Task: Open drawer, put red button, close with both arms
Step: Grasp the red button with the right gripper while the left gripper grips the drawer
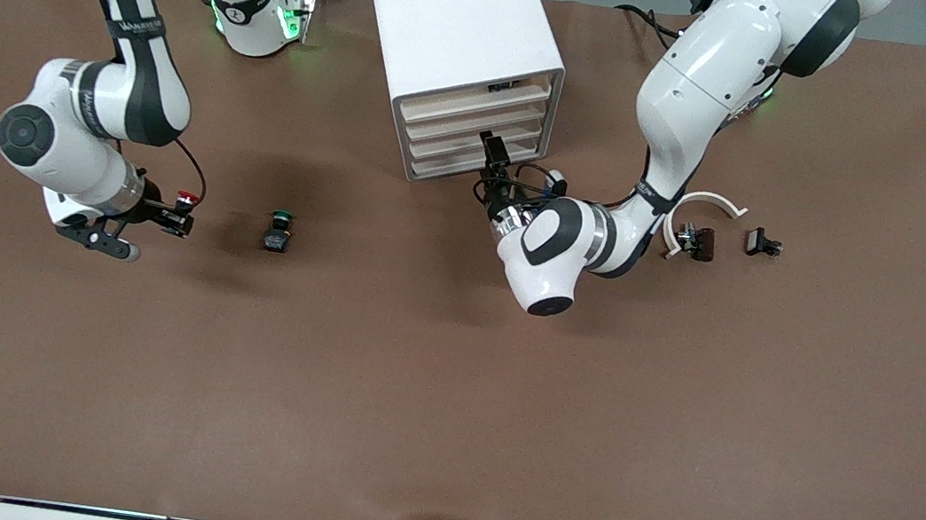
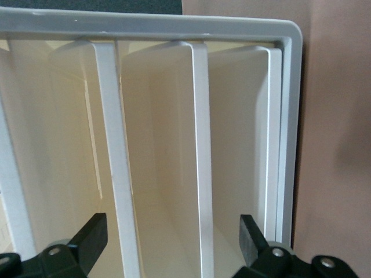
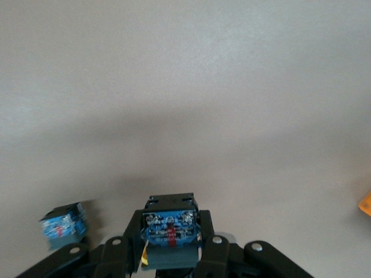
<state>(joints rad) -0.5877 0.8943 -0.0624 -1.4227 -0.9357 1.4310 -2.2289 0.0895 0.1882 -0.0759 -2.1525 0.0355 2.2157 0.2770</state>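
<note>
Front view shows our right gripper (image 1: 175, 220) clamped tight on the tiny red-capped push button with the black-blue body (image 1: 185, 199), up over the brown table (image 1: 444, 401) toward the right arm's end, beside the green-capped button (image 1: 279, 230). Our left gripper (image 2: 174, 240) is spread wide at the white boxy cabinet's (image 1: 458, 22) cream-fronted drawers (image 1: 480, 132), holding nothing.
</note>
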